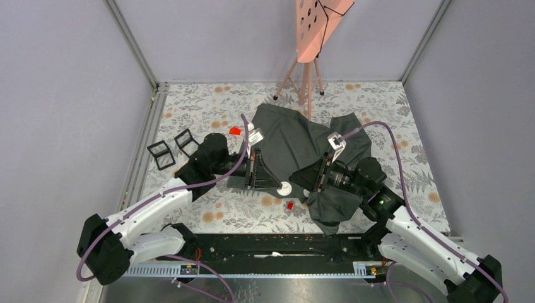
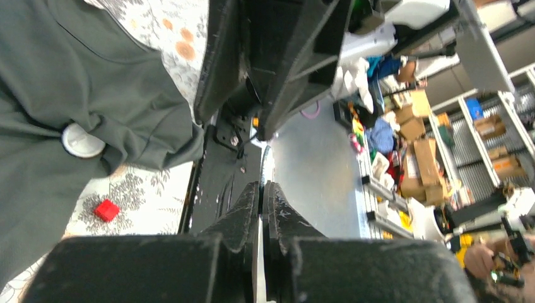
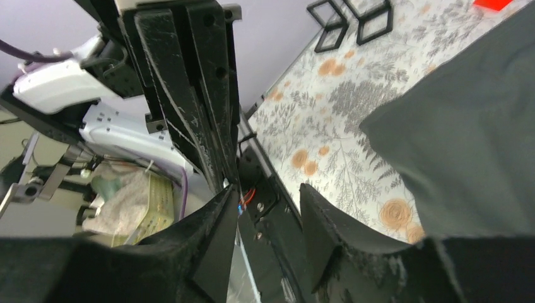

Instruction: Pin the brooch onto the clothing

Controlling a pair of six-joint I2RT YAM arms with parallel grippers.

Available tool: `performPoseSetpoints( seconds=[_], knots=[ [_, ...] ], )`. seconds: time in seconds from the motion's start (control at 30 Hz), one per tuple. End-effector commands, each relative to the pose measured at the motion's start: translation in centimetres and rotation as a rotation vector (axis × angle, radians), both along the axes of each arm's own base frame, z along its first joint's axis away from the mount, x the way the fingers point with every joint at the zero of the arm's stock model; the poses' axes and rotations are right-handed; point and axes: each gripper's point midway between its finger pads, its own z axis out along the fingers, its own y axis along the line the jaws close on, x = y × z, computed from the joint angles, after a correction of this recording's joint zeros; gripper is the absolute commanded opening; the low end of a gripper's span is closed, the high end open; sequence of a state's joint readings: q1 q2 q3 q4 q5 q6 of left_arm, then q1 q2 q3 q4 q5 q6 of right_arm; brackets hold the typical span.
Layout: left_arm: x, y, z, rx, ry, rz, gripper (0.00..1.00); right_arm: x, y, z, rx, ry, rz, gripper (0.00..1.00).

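The clothing, a dark grey T-shirt, lies crumpled in the middle of the table. The brooch, a white round disc, is held up in my left gripper's fingertips; in the left wrist view the brooch is seen edge-on at the fingertips. My left gripper hangs just left of the brooch and my right gripper just right of it. The left gripper is shut on the brooch. The right gripper is open and empty, with the clothing to its right.
A small red block lies on the floral cloth near the clothing, also visible as the red block. Another red piece sits by the shirt's far left. Two black square frames lie at the left. A pink tripod stand stands at the back.
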State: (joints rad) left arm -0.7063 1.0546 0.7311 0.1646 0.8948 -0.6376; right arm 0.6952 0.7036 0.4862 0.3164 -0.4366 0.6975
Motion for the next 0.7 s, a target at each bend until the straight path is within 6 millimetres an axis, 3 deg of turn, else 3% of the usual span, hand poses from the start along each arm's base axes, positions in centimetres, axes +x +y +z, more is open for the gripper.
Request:
performPoseSetpoints(
  seconds=[0.0, 0.13, 0.3, 0.67],
  knots=[
    [-2.4, 0.7, 0.3, 0.018, -0.066, -0.171, 0.0, -2.6, 0.5, -0.4, -0.058, 0.051, 0.191, 0.45],
    [-2.6, 0.6, 0.1, 0.023, -0.051, -0.19, 0.0, -3.8, 1.1, 0.0, -0.023, 0.069, 0.291, 0.44],
    [-2.5, 0.4, 0.3, 0.024, -0.056, -0.19, 0.0, -3.9, 1.9, 1.0, 0.035, 0.083, 0.336, 0.44],
    [-2.3, 0.4, 0.0, 0.058, -0.052, -0.183, 0.0, -4.0, 2.2, 0.3, -0.004, 0.102, 0.372, 0.39]
  ],
)
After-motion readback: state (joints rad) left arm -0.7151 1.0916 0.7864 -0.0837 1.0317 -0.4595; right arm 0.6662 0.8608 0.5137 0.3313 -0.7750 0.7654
